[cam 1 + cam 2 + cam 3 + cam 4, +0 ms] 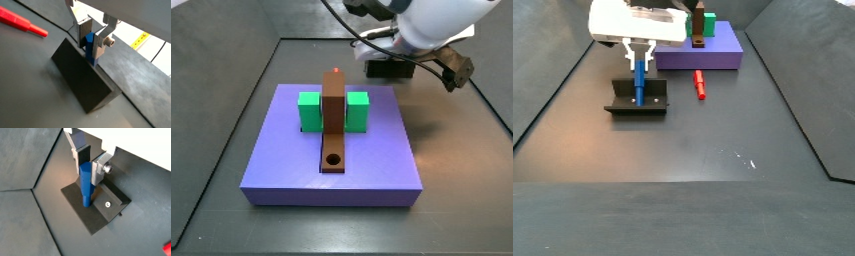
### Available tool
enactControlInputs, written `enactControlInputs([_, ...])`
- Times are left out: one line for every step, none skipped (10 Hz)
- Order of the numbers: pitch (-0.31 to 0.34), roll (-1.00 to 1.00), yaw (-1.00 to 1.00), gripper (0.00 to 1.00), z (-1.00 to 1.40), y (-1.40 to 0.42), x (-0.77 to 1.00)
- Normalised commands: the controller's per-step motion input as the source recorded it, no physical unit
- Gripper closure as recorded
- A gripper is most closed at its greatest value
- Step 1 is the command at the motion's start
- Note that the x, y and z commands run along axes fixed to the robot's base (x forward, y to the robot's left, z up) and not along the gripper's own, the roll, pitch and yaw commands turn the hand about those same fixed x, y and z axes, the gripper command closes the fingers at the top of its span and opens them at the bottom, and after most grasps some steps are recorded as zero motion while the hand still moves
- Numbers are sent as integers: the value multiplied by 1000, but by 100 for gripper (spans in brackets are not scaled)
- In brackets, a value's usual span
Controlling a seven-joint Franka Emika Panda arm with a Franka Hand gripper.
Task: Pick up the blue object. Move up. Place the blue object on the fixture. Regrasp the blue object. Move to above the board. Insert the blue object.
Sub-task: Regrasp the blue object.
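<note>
My gripper (640, 58) hangs over the fixture (623, 106), shut on the blue object (639, 82). The blue object is a thin bright-blue peg, held upright by its upper end, with its lower tip down on the dark fixture. In both wrist views the silver fingers (103, 40) (100, 169) flank the peg (92, 59) (87, 195) above the fixture (80, 82) (110, 208). The lavender board (278, 160) carries two green blocks (310, 112) and a brown bar (333, 115) with a round hole (333, 159). In that side view the arm hides the gripper.
A red stick-like piece (699, 85) lies on the dark floor between the fixture and the board (724, 58); it also shows in a wrist view (20, 22). Dark raised walls border the floor.
</note>
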Motion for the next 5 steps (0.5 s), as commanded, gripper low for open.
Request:
enactControlInputs([0,0,0,100,0,0,0])
enactControlInputs([0,0,0,100,0,0,0])
enactControlInputs([0,0,0,100,0,0,0])
enactControlInputs([0,0,0,100,0,0,0])
enactControlInputs([0,0,0,100,0,0,0])
